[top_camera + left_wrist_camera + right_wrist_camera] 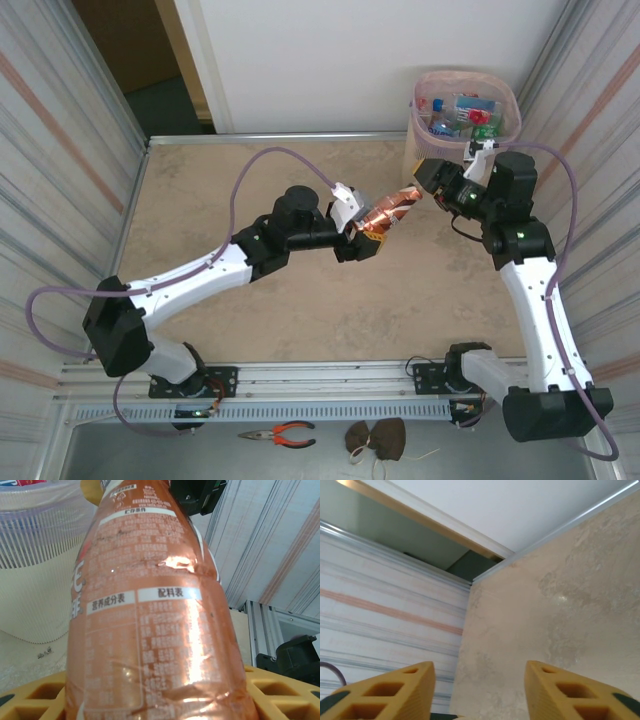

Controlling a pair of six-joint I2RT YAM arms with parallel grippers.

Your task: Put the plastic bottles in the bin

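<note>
A crumpled plastic bottle (392,213) with a coppery-brown label hangs above the middle of the table. My left gripper (366,233) is shut on its lower end. In the left wrist view this bottle (150,620) runs up between the yellow fingers (30,700). My right gripper (428,183) sits at the bottle's upper end, close to the bin. Its yellow fingers (395,690) stand apart with bare table between them (480,672). The pale pink bin (432,132) stands at the back right, and several bottles (470,112) lie inside it.
Corrugated metal walls (50,170) close in both sides of the table. Orange-handled pliers (280,434) and a brown cloth lump (377,438) lie on the ledge in front of the arm bases. The bin's slatted wall (30,580) stands close behind the held bottle.
</note>
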